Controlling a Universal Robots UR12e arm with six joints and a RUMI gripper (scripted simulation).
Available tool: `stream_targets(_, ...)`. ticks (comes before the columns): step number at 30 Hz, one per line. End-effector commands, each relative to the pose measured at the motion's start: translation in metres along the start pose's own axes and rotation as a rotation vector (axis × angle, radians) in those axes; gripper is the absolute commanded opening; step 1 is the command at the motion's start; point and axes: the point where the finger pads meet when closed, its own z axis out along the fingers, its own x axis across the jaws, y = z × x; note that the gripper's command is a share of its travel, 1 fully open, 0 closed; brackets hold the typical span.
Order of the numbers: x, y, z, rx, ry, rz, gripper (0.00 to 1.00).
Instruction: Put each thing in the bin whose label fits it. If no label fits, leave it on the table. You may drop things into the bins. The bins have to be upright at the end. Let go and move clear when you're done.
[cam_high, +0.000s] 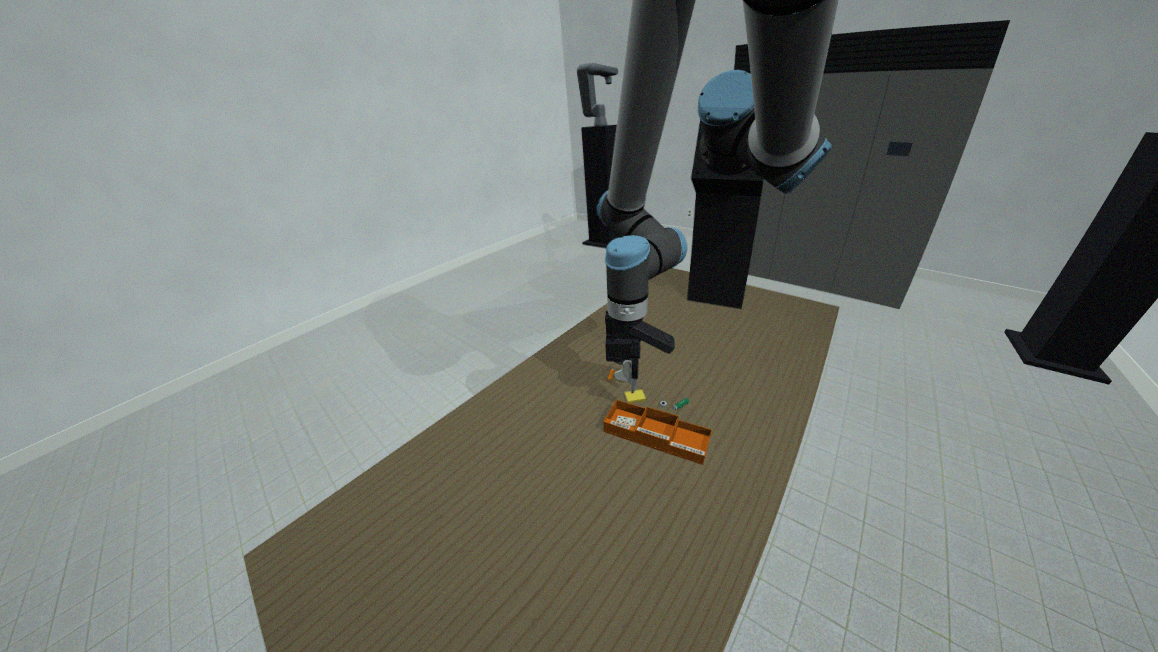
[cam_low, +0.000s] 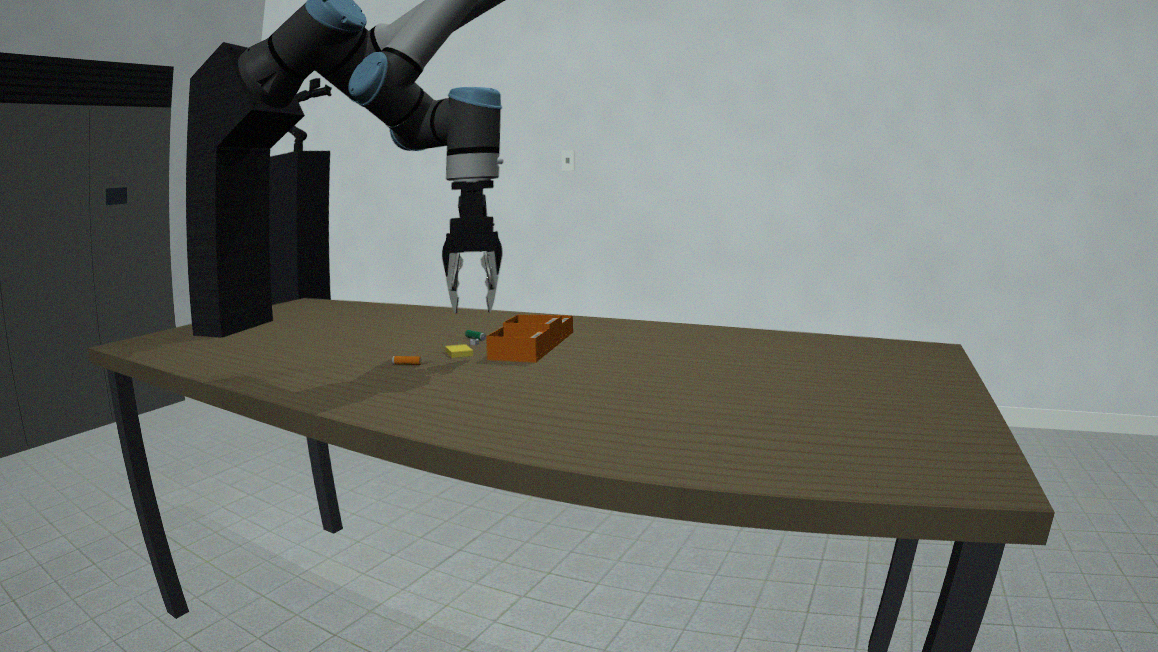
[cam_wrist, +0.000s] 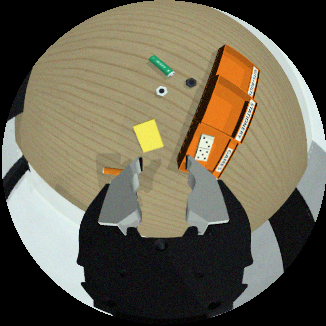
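Observation:
My gripper (cam_low: 473, 311) (cam_wrist: 163, 157) is open and empty, above the table near the yellow block (cam_high: 634, 396) (cam_low: 458, 351) (cam_wrist: 148, 135). A white domino (cam_high: 623, 421) (cam_wrist: 204, 147) lies in the GAMES bin (cam_wrist: 219, 145). The STATIONERY bin (cam_high: 657, 428) (cam_wrist: 223, 110) and the nuts and bolts bin (cam_high: 690, 439) (cam_wrist: 235, 65) look empty. All three bins are upright. On the table lie a green battery (cam_high: 681, 403) (cam_low: 474, 333) (cam_wrist: 161, 65), a silver nut (cam_wrist: 157, 92), a dark nut (cam_wrist: 191, 82) and an orange cylinder (cam_low: 405, 360) (cam_wrist: 112, 171), partly hidden by a finger in the wrist view.
The orange bins stand side by side in a row on the wooden table (cam_high: 518, 518) (cam_low: 688, 421). Their walls are near the dark nut. The arm's black pedestal (cam_high: 719, 242) (cam_low: 243, 242) stands at the table's far end in the top view.

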Motion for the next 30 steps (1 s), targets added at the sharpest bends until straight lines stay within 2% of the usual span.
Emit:
stream_targets(1,-0.0292,-0.0069,-0.0012,0.002,0.006,-0.157,0.33)
stream_targets(4,-0.0332,-0.0078,-0.0012,0.003,0.009,-0.254,0.33)
stream_targets(30,-0.0267,-0.0063,-0.0013,0.003,0.009,-0.257,0.33)
